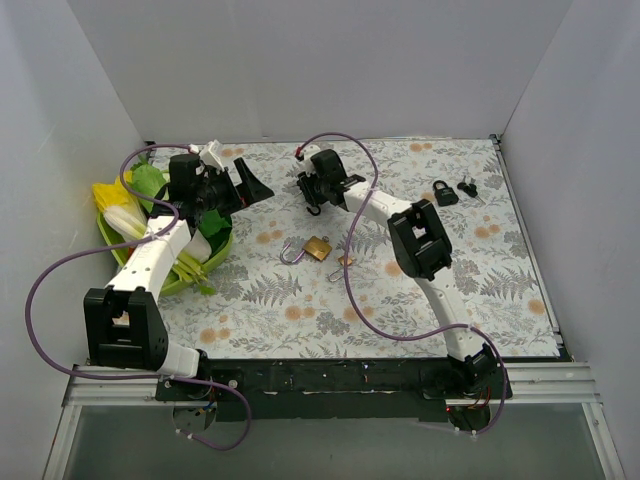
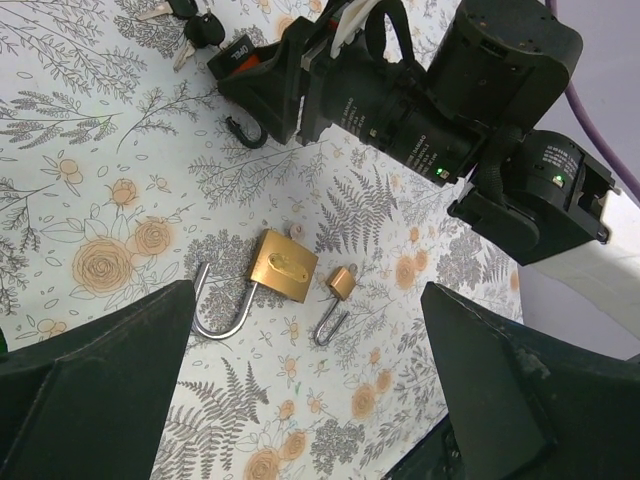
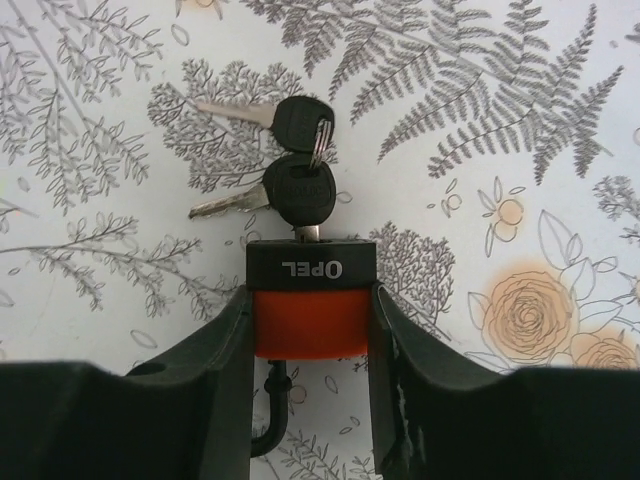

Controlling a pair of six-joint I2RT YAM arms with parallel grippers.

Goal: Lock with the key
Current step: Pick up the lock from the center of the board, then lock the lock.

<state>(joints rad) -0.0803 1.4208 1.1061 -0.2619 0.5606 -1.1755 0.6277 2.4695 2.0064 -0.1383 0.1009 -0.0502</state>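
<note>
Far mid-mat (image 3: 520, 120), right claw (image 3: 310, 300) clamps the lock (image 3: 311, 322), key (image 3: 298, 192) in its end, open floor beyond; left claw (image 2: 305, 300) gapes wide, clear of the brass lock (image 2: 283, 265).

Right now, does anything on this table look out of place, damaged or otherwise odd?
Nothing looks spilled or damaged. The large brass padlock and the small brass padlock lie flat mid-table with their shackles open. The right claw grips the orange-and-black padlock, with a key already in it.
</note>
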